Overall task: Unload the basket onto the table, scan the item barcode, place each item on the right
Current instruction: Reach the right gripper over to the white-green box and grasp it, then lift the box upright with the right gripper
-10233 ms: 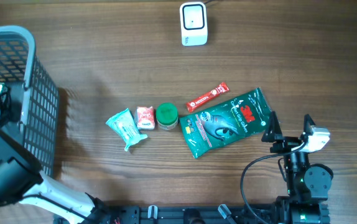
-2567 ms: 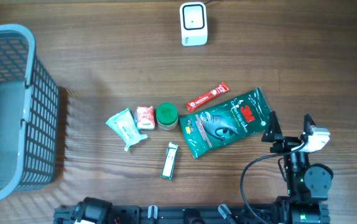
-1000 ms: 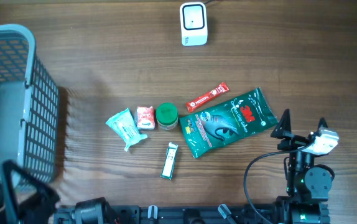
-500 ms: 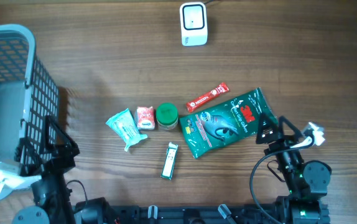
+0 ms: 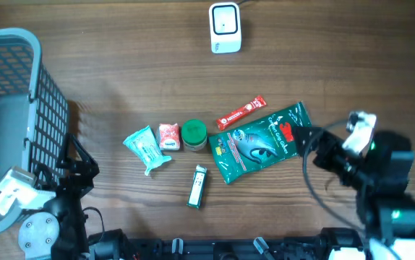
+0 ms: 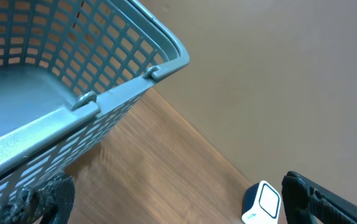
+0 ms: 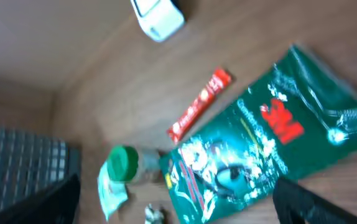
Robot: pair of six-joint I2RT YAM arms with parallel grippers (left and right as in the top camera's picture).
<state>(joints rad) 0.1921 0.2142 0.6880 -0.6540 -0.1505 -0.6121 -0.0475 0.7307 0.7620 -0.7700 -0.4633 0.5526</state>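
Observation:
A white barcode scanner (image 5: 224, 27) stands at the table's far edge; it also shows in the left wrist view as the scanner (image 6: 262, 202) and in the right wrist view as the scanner (image 7: 158, 15). A large green 3M pouch (image 5: 265, 141) lies right of centre. My right gripper (image 5: 314, 148) hovers open at the pouch's right end, and the pouch (image 7: 259, 143) sits between and beyond its fingers. My left gripper (image 5: 77, 165) stands open at the lower left beside the grey basket (image 5: 5, 108), holding nothing.
A red stick packet (image 5: 241, 112), a green-lidded jar (image 5: 194, 134), a small red-and-white packet (image 5: 168, 135), a teal packet (image 5: 146, 148) and a green-and-white stick (image 5: 198, 185) lie mid-table. The basket's rim (image 6: 104, 93) crosses the upper left of the left wrist view.
The left arm has come up out of the basket to the lower left beside it. The right arm has risen and swung toward the green pouch. Both grippers stay open.

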